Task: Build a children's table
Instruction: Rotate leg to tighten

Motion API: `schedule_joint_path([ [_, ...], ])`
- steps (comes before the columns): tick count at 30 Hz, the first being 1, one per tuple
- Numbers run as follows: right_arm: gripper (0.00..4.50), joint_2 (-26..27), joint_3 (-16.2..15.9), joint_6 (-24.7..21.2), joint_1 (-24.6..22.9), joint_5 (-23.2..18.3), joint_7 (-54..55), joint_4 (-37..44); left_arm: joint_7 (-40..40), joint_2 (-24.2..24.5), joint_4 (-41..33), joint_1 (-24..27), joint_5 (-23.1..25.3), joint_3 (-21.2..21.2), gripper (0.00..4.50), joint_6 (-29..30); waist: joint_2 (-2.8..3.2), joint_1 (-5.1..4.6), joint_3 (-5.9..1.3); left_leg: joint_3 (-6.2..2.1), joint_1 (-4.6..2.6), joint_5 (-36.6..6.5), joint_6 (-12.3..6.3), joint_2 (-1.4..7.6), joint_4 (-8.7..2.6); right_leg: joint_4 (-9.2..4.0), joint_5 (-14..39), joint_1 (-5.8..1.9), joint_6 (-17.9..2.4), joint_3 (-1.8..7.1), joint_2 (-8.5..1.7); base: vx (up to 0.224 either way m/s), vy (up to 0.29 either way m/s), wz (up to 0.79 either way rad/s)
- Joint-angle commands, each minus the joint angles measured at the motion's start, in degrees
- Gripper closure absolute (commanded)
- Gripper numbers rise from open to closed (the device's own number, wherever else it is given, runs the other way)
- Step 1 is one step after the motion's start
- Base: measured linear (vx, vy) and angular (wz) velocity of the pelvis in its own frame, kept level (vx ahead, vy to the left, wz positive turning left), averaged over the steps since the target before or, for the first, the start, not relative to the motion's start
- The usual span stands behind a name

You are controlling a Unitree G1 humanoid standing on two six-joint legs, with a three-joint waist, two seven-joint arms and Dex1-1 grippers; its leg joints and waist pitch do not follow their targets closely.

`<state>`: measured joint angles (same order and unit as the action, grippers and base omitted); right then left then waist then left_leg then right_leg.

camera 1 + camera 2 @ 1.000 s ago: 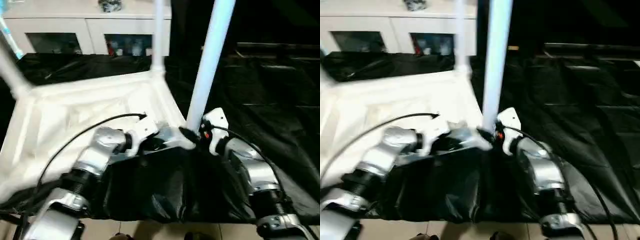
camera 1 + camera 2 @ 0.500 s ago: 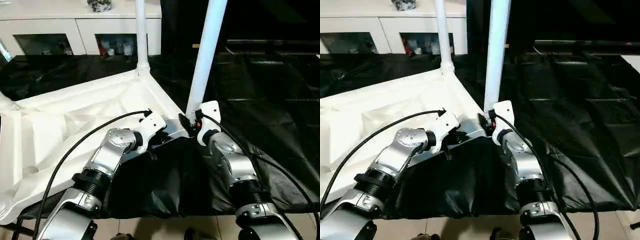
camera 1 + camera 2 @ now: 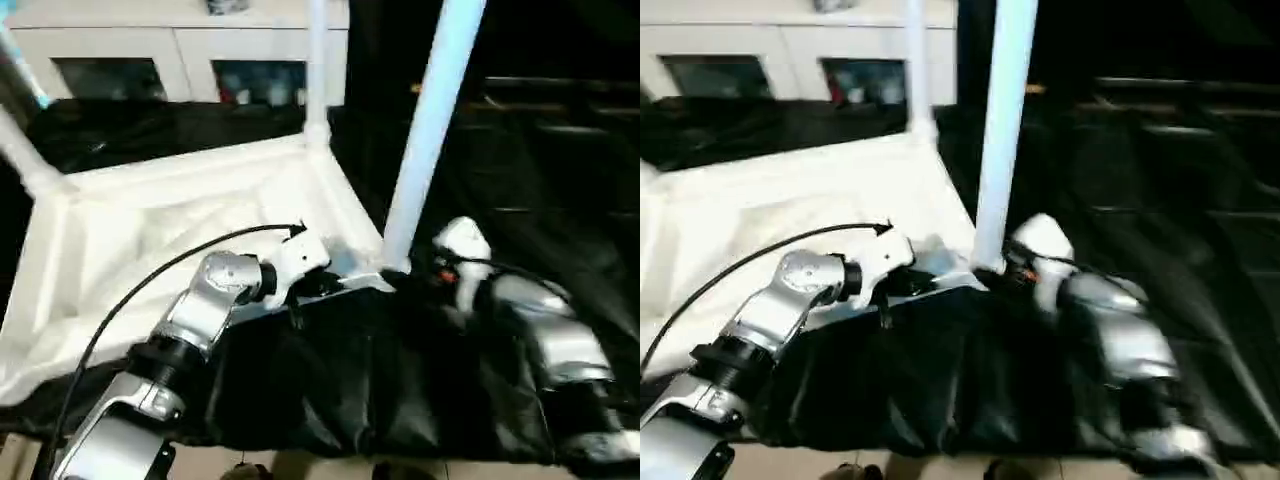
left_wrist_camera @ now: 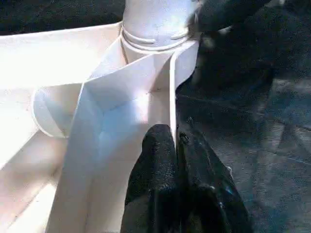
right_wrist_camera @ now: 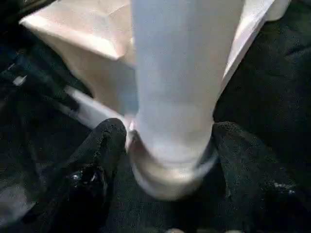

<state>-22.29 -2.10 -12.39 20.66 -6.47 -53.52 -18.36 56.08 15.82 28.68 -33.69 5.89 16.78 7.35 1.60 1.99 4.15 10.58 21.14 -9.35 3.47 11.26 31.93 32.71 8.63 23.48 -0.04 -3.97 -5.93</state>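
Three legs (image 3: 432,130) upright in inverted tabletop (image 3: 160,230) corner sockets.

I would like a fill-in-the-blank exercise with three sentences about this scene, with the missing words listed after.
1. The white plastic rectangular tabletop lies with its ribbed underside facing ____.
2. The left gripper has its jaws ____ on the thin rim wall of the tabletop.
3. The jaws of the right gripper stand one on each side of the base of a long white tubular ____.

Missing words: up; shut; leg
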Motion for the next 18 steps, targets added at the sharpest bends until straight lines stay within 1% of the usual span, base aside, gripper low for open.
schedule_joint_path([
  [1,1.34,-1.31,-1.23,-0.89,-1.42,-0.67,-3.39,1.44,-0.40,0.86,-0.26,-0.76,0.56,0.12,4.50,-0.38,-0.71,0.22,-4.10,-0.08,-0.06,-11.47,-5.92,1.50,-2.80,-3.18,11.10,-3.06,-13.77,2.01,-1.87,0.000,0.000,0.00],
  [2,1.34,-3.74,-0.73,-1.01,-2.57,-1.22,-5.08,3.05,0.26,1.19,-0.23,-0.63,0.33,0.33,4.50,-0.66,-0.72,0.19,-4.08,-0.07,-0.05,-11.52,-6.07,1.48,-2.74,-3.07,10.57,-3.03,-14.20,1.99,-1.78,0.000,0.000,0.00],
  [3,1.34,-4.44,-0.64,-1.10,-2.89,-1.45,-5.53,3.54,0.45,1.28,-0.20,-0.61,0.25,0.38,4.50,-0.76,-0.73,0.25,-4.10,-0.06,-0.02,-11.50,-6.23,1.47,-2.66,-3.07,10.15,-3.15,-14.38,1.99,-1.78,0.000,0.000,0.00],
  [4,1.34,-6.31,-0.20,-2.01,-3.92,-2.43,-6.85,5.07,0.95,1.43,-0.09,-0.55,0.14,0.59,4.50,-1.22,-0.51,0.42,-4.47,-0.07,0.02,-9.94,-6.85,1.43,-2.39,-2.65,7.76,-3.30,-15.18,1.98,-1.79,0.000,0.000,0.00],
  [5,1.34,-6.82,0.05,-2.28,-4.32,-2.80,-7.20,5.72,1.10,1.44,-0.03,-0.54,0.08,0.62,4.50,-1.41,-0.73,0.28,-4.48,-0.05,0.25,-9.61,-7.16,1.38,-2.29,-2.63,7.09,-3.42,-15.25,1.95,-1.66,0.000,0.000,0.00],
  [6,1.34,-7.19,0.30,-2.45,-4.66,-3.09,-7.41,6.30,1.24,1.43,0.04,-0.54,0.03,0.62,4.50,-1.59,-0.79,0.42,-4.36,0.02,0.27,-10.03,-7.38,1.42,-2.26,-2.67,7.52,-3.32,-15.26,1.94,-1.67,0.000,0.000,0.00],
  [7,1.34,-7.53,0.61,-2.60,-5.01,-3.36,-7.63,6.92,1.38,1.42,0.11,-0.54,-0.03,0.61,4.50,-1.79,-0.69,0.36,-4.25,-0.01,0.30,-10.95,-7.26,1.47,-2.34,-2.80,9.29,-3.22,-15.06,1.89,-1.75,0.000,0.000,0.00],
  [8,1.34,-7.95,1.03,-3.33,-5.65,-3.97,-7.93,8.07,1.60,1.43,0.23,-0.56,-0.14,0.70,4.50,-2.07,-0.24,0.39,-4.35,-0.05,0.24,-11.58,-6.93,1.48,-2.32,-2.90,10.54,-3.25,-14.93,1.86,-1.77,0.000,0.000,0.00],
  [9,1.34,-8.30,1.22,-3.74,-6.47,-4.40,-8.08,9.36,1.86,1.45,0.29,-0.60,-0.25,0.83,4.50,-2.37,-0.37,0.34,-4.25,0.03,0.12,-13.16,-6.08,1.51,-2.33,-3.28,13.09,-3.10,-14.19,1.89,-1.69,0.000,0.000,0.00],
  [10,1.34,-8.56,1.29,-4.08,-7.14,-4.74,-8.15,10.37,2.04,1.46,0.33,-0.64,-0.34,0.94,4.50,-2.58,-0.41,0.53,-4.18,0.08,-0.19,-14.35,-5.33,1.61,-2.41,-3.59,15.48,-2.91,-13.42,1.95,-1.71,0.000,0.000,0.00],
  [11,1.34,-8.62,1.30,-4.26,-7.47,-4.89,-8.12,10.86,2.11,1.44,0.38,-0.70,-0.38,0.98,4.50,-2.65,-0.08,0.66,-4.31,0.05,-0.34,-14.61,-4.98,1.65,-2.39,-3.62,16.08,-2.89,-13.23,2.00,-1.70,0.000,0.000,0.00],
  [12,1.34,-8.68,1.20,-4.78,-8.18,-5.46,-8.16,12.18,2.47,1.40,0.30,-0.82,-0.72,0.94,4.50,-2.88,-0.07,0.70,-4.58,-0.01,-0.39,-14.45,-4.39,1.68,-2.36,-3.52,15.86,-2.96,-13.21,1.98,-1.62,0.000,0.000,0.00],
  [13,1.34,-8.65,1.10,-5.00,-8.58,-5.75,-7.95,13.02,3.04,1.38,0.12,-0.90,-1.27,0.87,4.50,-2.80,-0.25,0.72,-4.57,-0.01,-0.20,-14.05,-4.30,1.62,-2.36,-3.54,15.33,-3.07,-13.10,1.97,-1.59,0.000,0.000,0.00],
  [14,1.34,-8.46,1.21,-4.92,-8.68,-5.79,-7.31,13.30,3.27,1.39,0.02,-0.96,-1.50,0.85,4.50,-2.78,-0.26,0.81,-4.59,-0.07,-0.08,-13.50,-4.20,1.60,-2.39,-3.35,14.52,-3.12,-13.15,1.94,-1.57,0.000,0.000,0.00],
  [15,1.34,-8.12,1.42,-4.71,-8.60,-5.71,-6.24,13.29,3.30,1.41,0.07,-1.04,-1.59,0.85,4.50,-2.86,-0.06,0.85,-4.80,-0.14,-0.11,-12.90,-4.02,1.63,-2.33,-3.15,13.61,-3.13,-13.43,1.92,-1.61,0.000,0.000,0.00],
  [16,1.34,-7.81,1.66,-4.41,-8.38,-5.55,-5.34,12.98,3.27,1.44,0.13,-1.06,-1.57,0.87,4.50,-2.96,-0.10,0.83,-4.91,-0.09,-0.15,-12.56,-3.96,1.60,-2.21,-3.04,12.44,-3.10,-13.78,1.93,-1.53,0.000,0.000,0.00],
  [17,1.34,-7.40,1.90,-4.18,-7.91,-5.42,-4.56,12.36,3.61,1.49,0.39,-1.11,-1.60,0.98,4.50,-3.40,0.15,0.91,-4.93,-0.14,-0.17,-12.31,-3.95,1.63,-2.20,-2.91,11.64,-3.09,-14.04,1.94,-1.55,0.000,0.000,0.00],
  [18,1.34,-7.14,1.96,-4.09,-7.52,-5.32,-4.12,12.00,4.03,1.57,0.65,-1.13,-1.65,1.08,4.50,-3.81,0.14,0.86,-4.99,-0.12,-0.12,-11.91,-4.06,1.56,-2.12,-2.80,10.24,-3.11,-14.41,1.92,-1.45,0.000,0.000,0.00],
])
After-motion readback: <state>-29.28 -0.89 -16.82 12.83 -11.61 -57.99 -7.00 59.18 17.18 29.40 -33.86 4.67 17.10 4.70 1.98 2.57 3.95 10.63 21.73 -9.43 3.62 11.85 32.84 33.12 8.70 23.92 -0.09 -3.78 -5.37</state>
